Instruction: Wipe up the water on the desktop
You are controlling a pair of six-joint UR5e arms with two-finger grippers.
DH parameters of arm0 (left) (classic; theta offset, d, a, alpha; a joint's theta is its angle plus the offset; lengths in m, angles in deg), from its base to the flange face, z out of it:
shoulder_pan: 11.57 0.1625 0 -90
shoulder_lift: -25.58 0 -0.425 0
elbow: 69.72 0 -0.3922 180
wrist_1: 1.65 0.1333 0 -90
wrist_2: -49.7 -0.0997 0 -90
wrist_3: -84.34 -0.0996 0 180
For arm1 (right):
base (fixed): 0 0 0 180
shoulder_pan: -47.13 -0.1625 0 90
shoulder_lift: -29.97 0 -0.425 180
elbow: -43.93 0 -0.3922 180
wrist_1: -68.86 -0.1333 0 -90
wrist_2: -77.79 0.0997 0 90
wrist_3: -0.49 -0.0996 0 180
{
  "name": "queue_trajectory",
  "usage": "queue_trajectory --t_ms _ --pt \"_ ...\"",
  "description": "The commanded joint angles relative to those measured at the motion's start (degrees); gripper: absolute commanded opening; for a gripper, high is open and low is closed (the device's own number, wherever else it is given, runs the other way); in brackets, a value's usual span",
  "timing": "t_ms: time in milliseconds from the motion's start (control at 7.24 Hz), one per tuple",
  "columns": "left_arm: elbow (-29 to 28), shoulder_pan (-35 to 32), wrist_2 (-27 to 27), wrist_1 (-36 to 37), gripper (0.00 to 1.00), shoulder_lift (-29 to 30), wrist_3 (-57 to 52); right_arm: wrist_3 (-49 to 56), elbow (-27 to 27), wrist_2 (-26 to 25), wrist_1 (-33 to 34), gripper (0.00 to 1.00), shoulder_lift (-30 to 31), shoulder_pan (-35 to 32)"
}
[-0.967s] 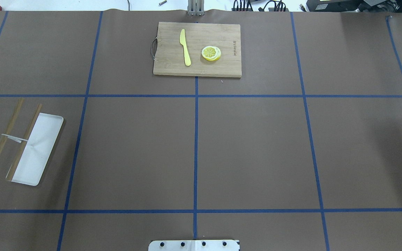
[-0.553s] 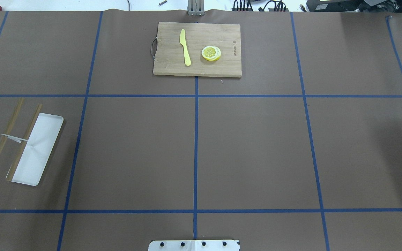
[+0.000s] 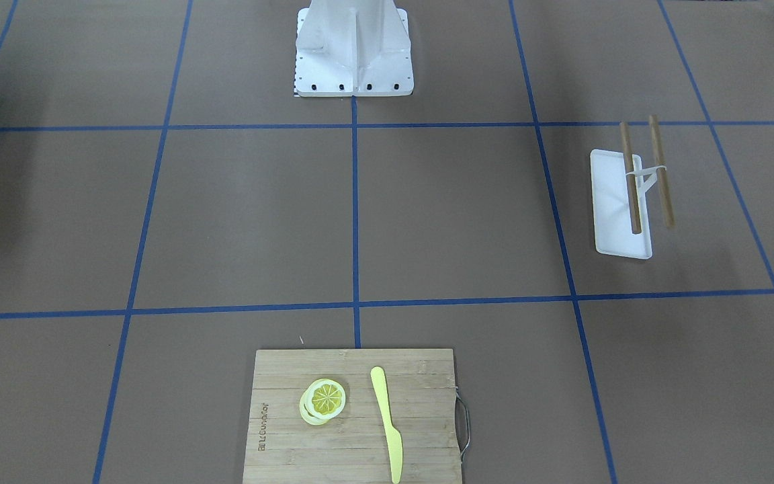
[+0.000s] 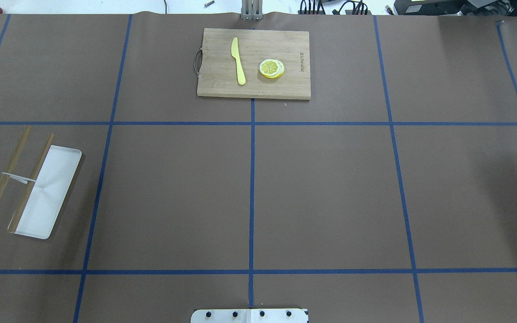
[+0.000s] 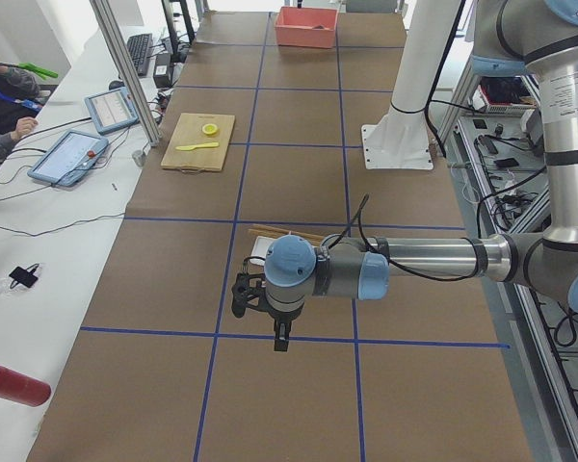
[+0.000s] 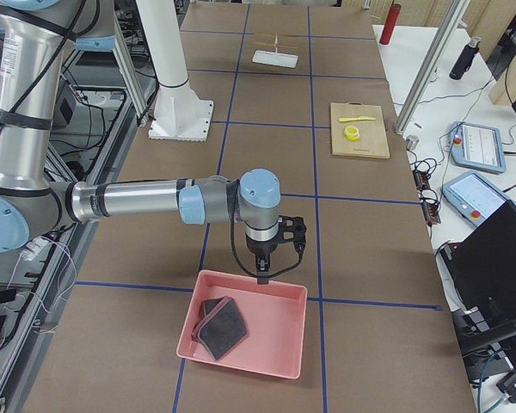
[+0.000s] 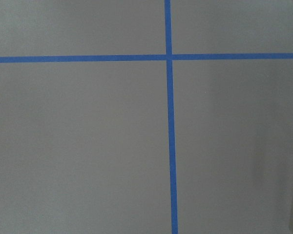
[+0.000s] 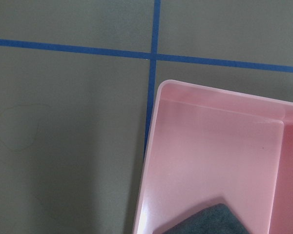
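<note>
The desktop (image 4: pixel 330 193) is a wide brown surface crossed by blue tape lines. I can make out no water on it; the right wrist view shows only a faint thin outline (image 8: pixel 17 124) on the brown surface. My right gripper (image 6: pixel 264 274) hangs above a pink tray (image 6: pixel 279 340) holding a folded grey cloth (image 6: pixel 222 327). The cloth (image 8: pixel 210 219) also shows in the right wrist view. My left gripper (image 5: pixel 279 332) hovers above the desktop near a tape crossing. Both grippers show only in the side views, so I cannot tell whether either is open or shut.
A bamboo cutting board (image 4: pixel 222 85) with a yellow knife (image 4: pixel 238 60) and lemon slices (image 4: pixel 271 68) lies at the far centre. A white tray (image 4: pixel 50 202) with chopsticks (image 4: pixel 5 179) sits on the left. A white stand is at the table's edge. Tablets (image 5: pixel 69 156) lie on a side bench.
</note>
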Motion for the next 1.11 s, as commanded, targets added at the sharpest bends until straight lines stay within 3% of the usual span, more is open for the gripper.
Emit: queue_trajectory --t_ms 0,967 --pt "0.0 0.0 -0.1 0.0 0.99 0.0 0.0 -0.1 0.5 0.2 0.0 1.0 -0.1 0.0" --pt "-1.1 0.0 0.0 0.0 0.99 -0.2 0.0 -0.1 1.7 2.0 0.0 1.0 0.5 0.0"
